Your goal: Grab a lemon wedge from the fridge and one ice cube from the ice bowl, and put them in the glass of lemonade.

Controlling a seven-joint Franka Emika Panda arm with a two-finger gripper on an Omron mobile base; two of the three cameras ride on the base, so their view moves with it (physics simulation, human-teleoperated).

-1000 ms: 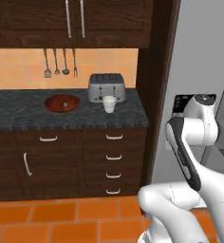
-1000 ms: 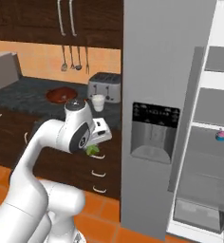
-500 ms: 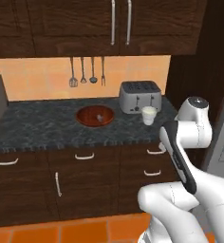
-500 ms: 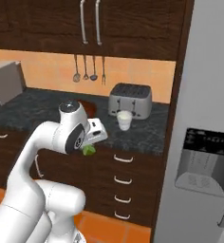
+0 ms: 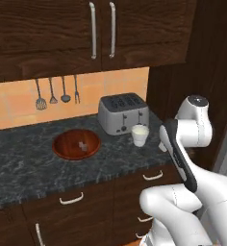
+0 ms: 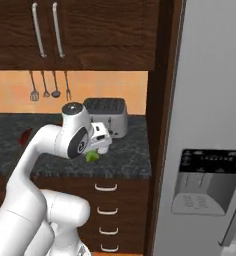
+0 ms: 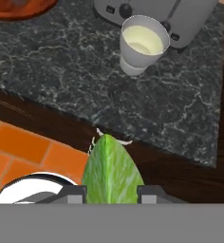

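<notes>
The hand point(image 7: 112, 190) pinches the lemon wedge point(image 7: 112, 171) between its two fingertips, the green-yellow piece standing up between them in the hand view. In the right base view the hand point(image 6: 95, 152) hangs in front of the edge of the dark stone surface point(image 6: 125, 155), with the lemon wedge point(image 6: 92, 156) showing just under it. Beyond the wedge in the hand view, the glass of lemonade point(image 7: 142, 45) stands upright on the surface point(image 7: 61, 71), full of pale liquid and just in front of the grey toaster point(image 7: 180, 16).

From the left base view, the glass of lemonade point(image 5: 140, 135) sits just beside the toaster point(image 5: 122, 113), and the ice bowl point(image 5: 77, 144) lies to its left, apart from both, with a pale cube in it. Utensils point(image 5: 57, 93) hang on the wall above the bowl. The fridge point(image 6: 210, 130) stands at the right in the right base view, its black dispenser panel point(image 6: 207, 182) facing out.
</notes>
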